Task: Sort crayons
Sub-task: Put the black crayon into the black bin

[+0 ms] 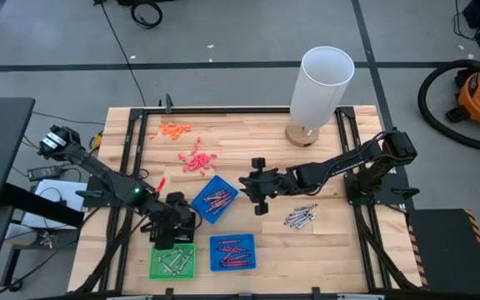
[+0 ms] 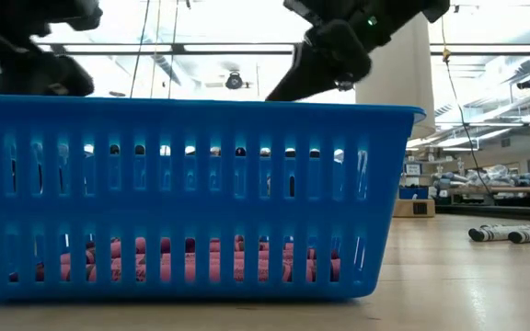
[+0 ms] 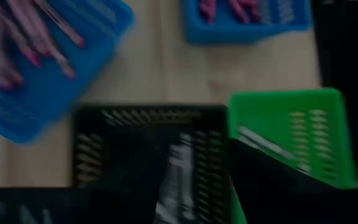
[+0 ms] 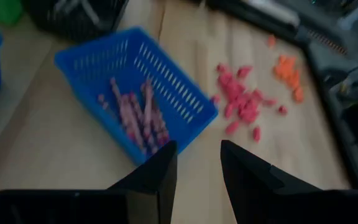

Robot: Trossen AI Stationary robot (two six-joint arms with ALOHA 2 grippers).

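Two arms work the desk: left gripper (image 1: 171,236), jaws spread, hovers above the black tray (image 1: 176,229), while right gripper (image 4: 197,163), jaws parted and empty, overlooks maroon crayons (image 4: 137,116) at nine o'clock, ready for sorting.

We see the dark left arm reaching from the bench's left edge toward its front, its left gripper (image 1: 172,232) pointing down near the front edge. The dark right arm stretches from the right edge to mid-bench; the right gripper (image 4: 197,163) holds its fingers (image 4: 161,169) parted, empty.
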